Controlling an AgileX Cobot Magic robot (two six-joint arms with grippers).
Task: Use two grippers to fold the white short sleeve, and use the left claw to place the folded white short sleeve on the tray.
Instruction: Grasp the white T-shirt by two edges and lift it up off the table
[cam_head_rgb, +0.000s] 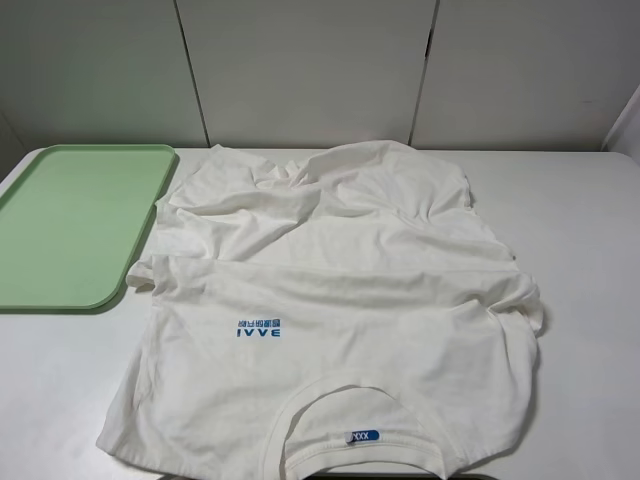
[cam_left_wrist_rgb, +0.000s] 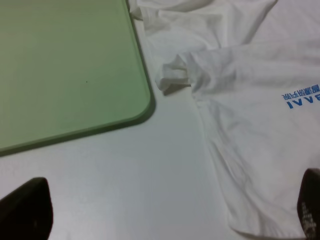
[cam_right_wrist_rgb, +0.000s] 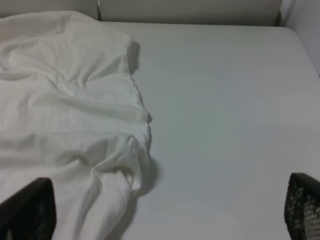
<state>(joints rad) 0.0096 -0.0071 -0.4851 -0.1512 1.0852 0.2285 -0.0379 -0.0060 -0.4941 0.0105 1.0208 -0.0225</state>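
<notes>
The white short sleeve (cam_head_rgb: 340, 300) lies spread and wrinkled on the table, collar toward the front edge, with its blue "IVVE" print (cam_head_rgb: 259, 327) and blue neck label (cam_head_rgb: 362, 436) showing. The light-green tray (cam_head_rgb: 70, 225) sits empty at the left, beside the shirt's sleeve. Neither arm shows in the exterior high view. In the left wrist view my left gripper (cam_left_wrist_rgb: 167, 220) is open above bare table, between the tray (cam_left_wrist_rgb: 65, 65) and the shirt (cam_left_wrist_rgb: 250, 100). In the right wrist view my right gripper (cam_right_wrist_rgb: 165, 220) is open over the shirt's right edge (cam_right_wrist_rgb: 60, 100).
The white table (cam_head_rgb: 590, 250) has bare surface to the right of the shirt and in front of the tray. White wall panels (cam_head_rgb: 300, 70) stand behind the table's far edge.
</notes>
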